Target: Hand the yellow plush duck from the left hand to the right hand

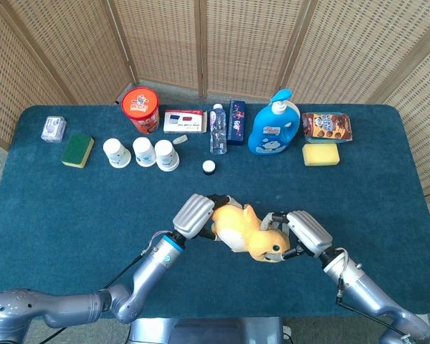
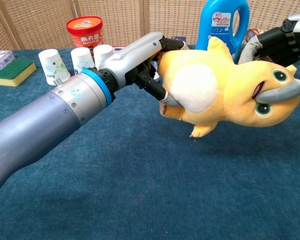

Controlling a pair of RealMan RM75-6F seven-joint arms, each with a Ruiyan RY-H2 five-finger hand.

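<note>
The yellow plush duck (image 1: 247, 232) (image 2: 220, 92) hangs above the blue table, lying sideways with its white belly toward the chest camera. My left hand (image 1: 197, 216) (image 2: 140, 60) grips its rear end. My right hand (image 1: 304, 232) (image 2: 282, 47) wraps its fingers around the duck's head; one finger lies across the face by the beak. Both hands hold the duck at once.
Along the far side of the blue table (image 1: 72, 208) stand a green sponge (image 1: 77, 150), three paper cups (image 1: 141, 153), a red tub (image 1: 140, 110), a small bottle (image 1: 217, 129), a blue detergent bottle (image 1: 274, 127), a snack pack (image 1: 327, 126) and a yellow sponge (image 1: 321, 154).
</note>
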